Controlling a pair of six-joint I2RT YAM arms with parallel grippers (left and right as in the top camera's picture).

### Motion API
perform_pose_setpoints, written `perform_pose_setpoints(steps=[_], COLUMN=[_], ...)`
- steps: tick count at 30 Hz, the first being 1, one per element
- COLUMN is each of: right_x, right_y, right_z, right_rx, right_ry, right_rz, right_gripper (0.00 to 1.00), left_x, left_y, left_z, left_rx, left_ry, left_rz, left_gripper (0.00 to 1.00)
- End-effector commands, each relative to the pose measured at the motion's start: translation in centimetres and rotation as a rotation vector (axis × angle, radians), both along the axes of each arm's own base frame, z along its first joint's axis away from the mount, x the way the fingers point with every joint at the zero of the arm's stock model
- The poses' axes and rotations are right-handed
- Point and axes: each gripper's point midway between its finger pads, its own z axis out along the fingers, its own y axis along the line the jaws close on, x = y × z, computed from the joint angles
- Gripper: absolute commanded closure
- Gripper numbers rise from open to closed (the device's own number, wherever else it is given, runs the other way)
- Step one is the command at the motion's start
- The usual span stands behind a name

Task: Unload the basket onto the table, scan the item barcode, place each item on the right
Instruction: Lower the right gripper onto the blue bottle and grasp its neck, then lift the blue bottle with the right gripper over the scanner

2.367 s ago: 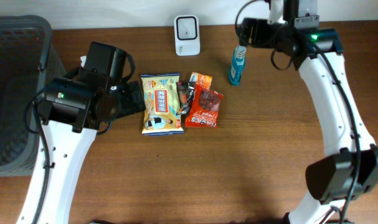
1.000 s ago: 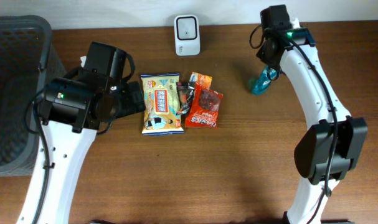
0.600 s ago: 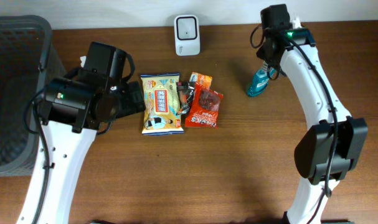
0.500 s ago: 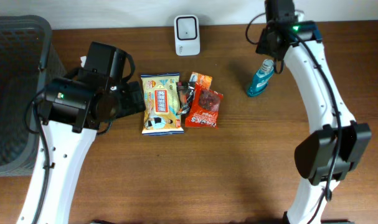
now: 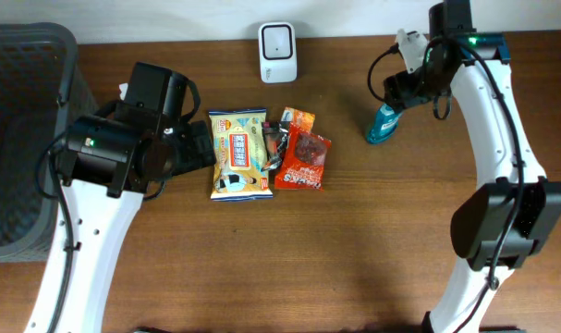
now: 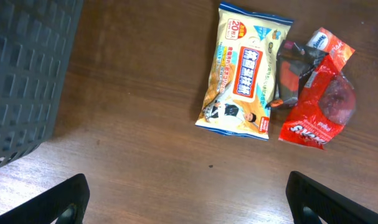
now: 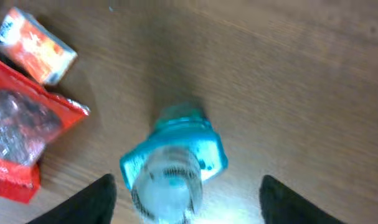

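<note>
Plain brown wood-grain table (image 5: 354,240). Top centre, at the back edge, sits a white barcode scanner (image 5: 277,40). Just left of centre there's a little cluster: a yellow wet-wipes pack (image 5: 239,154) lying flat, a red snack pouch (image 5: 304,160) just beside it on the right, and a small orange packet (image 5: 298,118) at the pouch's top. Upper right, a teal bottle (image 5: 383,122) stands upright, well apart from the cluster. A dark grey basket (image 5: 21,139) fills the far left, can't tell if it's actually on the table.

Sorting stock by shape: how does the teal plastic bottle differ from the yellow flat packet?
The teal plastic bottle stands upright; the yellow flat packet lies flat, face up. The bottle stands alone; the packet lies beside a red snack pouch. Both rest on the brown wooden table.
</note>
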Motion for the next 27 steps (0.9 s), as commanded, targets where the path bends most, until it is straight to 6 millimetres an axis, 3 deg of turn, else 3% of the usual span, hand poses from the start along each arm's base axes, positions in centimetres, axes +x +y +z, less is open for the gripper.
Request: perform_pose_setpoints(steps=[1,5,9,13,17,20,24,27], right_x=[0.2,0.3,0.1,0.2,0.8,0.8,1.4,3.1], right_y=[1.1,1.1,1.1,0.9,0.7,0.8,4.2,7.1], right_z=[-0.5,-2.0,-3.4,-3.4,-2.0,-1.9,-1.5,-0.5], right_rx=[0.048,0.048,0.05,0.053,0.081,0.108,0.161,0.28], right_ry=[0.001,0.036,0.077,0.081,0.064,0.073,0.057,0.016], right_rz=[0.039,0.036,0.036,-0.021,-0.126,-0.195,-0.226,-0.378], right_gripper=[0.3,0.44,0.49,0.62,0.73,0.76,0.76,0.8], left_x=[0.0,0.0,0.0,0.0,0.0,0.0,0.0,0.0], left_y=[0.0,0.0,0.0,0.0,0.0,0.0,0.0,0.0], left_z=[0.3,0.3,0.3,0.3,0.3,0.3,0.3,0.3], left_rx=[0.001,0.001,0.001,0.001,0.001,0.001,0.001,0.001], left_ry=[-0.01,-0.01,-0.01,-0.01,-0.01,-0.01,-0.01,-0.01], left_rz=[-0.007,-0.007,-0.007,-0.007,-0.007,-0.007,-0.007,-0.007], left_gripper=[0.01,0.01,0.01,0.01,0.01,0.01,0.01,0.01])
